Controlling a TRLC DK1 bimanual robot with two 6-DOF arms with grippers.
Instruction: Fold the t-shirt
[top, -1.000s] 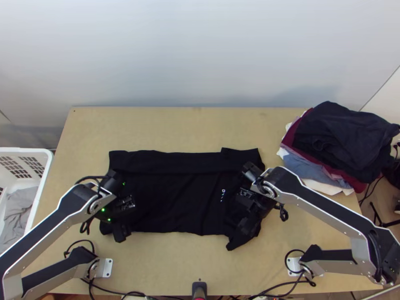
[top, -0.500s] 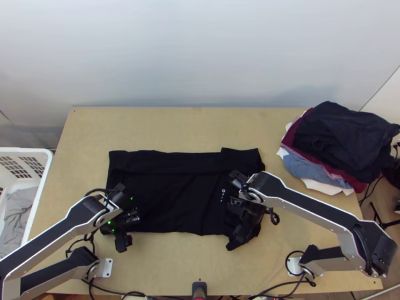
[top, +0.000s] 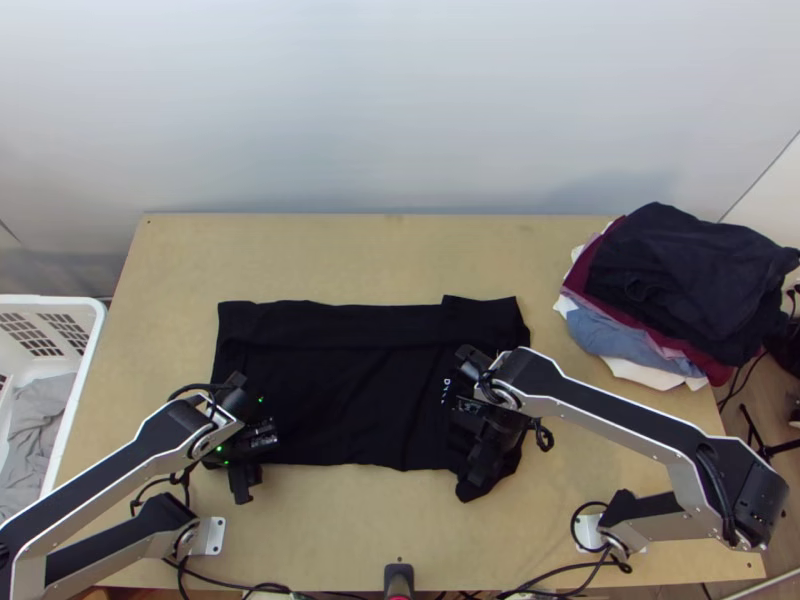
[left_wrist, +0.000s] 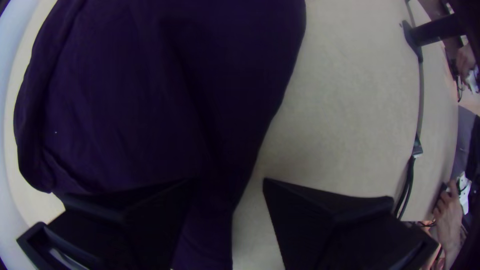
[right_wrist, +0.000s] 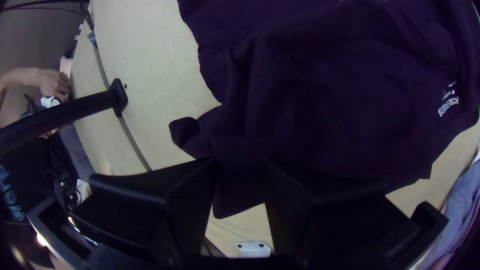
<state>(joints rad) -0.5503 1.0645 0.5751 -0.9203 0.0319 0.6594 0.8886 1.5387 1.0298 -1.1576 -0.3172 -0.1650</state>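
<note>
Both grippers have shifted a little since a second ago: the left gripper (top: 243, 478) toward the table's near edge, the right gripper (top: 484, 465) slightly toward the middle. Nearest, one black post (top: 398, 578) stands at the near edge of the one table (top: 350, 525), and two pale base plates (top: 212, 536) (top: 588, 533) sit on it, one per arm. Beyond these are the two grippers, at opposite ends of one dark T-shirt (top: 340, 390). Each has its two fingers well parted, the right pair with a narrower gap; a strip of shirt shows between each pair, gripped by neither, though I cannot tell whether they touch it. The shirt lies across the middle of the table as a wide, flattish rectangle, crumpled at the near corner by the right gripper. Farther off are one white basket (top: 88, 360) with grey cloth (top: 42, 420) inside, left, and one pile of clothes (top: 690, 280) at the table's far right corner, its pieces overlapping too much to count.
</note>
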